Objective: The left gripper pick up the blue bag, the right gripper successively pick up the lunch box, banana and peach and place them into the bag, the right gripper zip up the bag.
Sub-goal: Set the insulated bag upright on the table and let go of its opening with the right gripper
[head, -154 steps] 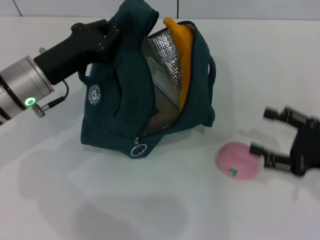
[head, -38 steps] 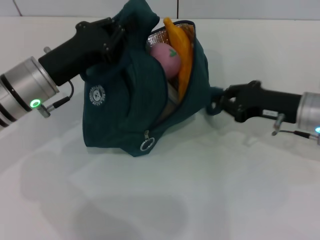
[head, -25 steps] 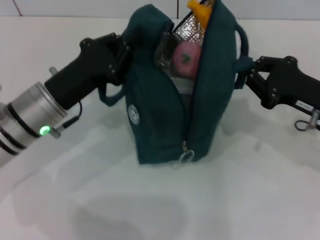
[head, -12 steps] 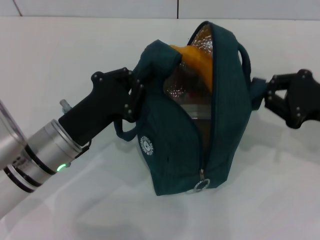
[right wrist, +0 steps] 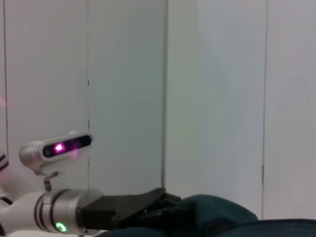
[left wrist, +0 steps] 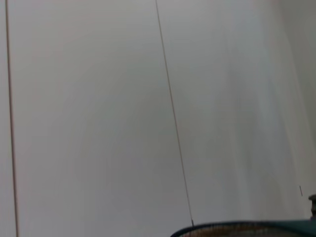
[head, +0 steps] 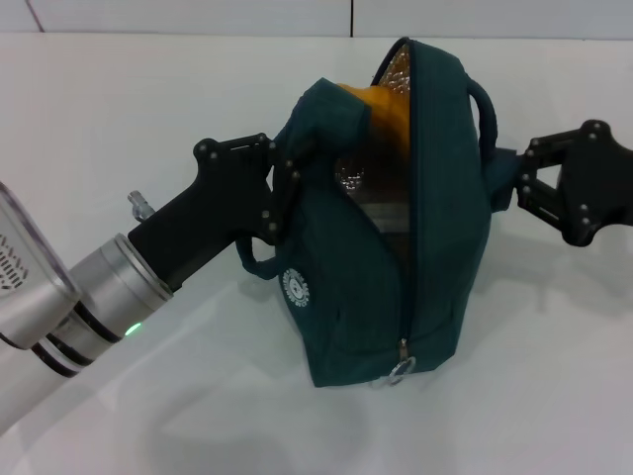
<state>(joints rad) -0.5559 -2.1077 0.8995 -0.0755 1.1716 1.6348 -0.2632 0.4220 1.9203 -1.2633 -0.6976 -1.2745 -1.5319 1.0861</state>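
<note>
Our left gripper (head: 289, 163) has its fingers closed on a fold of fabric at the upper left edge of the bag (head: 346, 297), and the black wrist and silver forearm run down and away from that edge toward the near left corner of the head view. Our right gripper (head: 514, 183) sits against the bag's opposite side, just under the handle (head: 485, 109) that arches there. Its fingers are clamped on the fabric by the handle's base.

The bag stands upright on the white worktop (head: 148, 109), held between the two grippers. Its zip is mostly undone: the opening runs from the top down the front face, and the metal ring pull (head: 401, 373) hangs at the bottom end, near the worktop. The round white logo (head: 293, 287) faces left, below the left gripper.

Inside the opening we see silver foil lining (head: 348, 178) and the banana (head: 371, 114), which lies across the upper part of the bag's mouth. Lower in the opening there is a pale shape we cannot identify.

The left wrist view catches only the bag's rim (left wrist: 237, 228) against a pale wall (left wrist: 98, 98).
</note>
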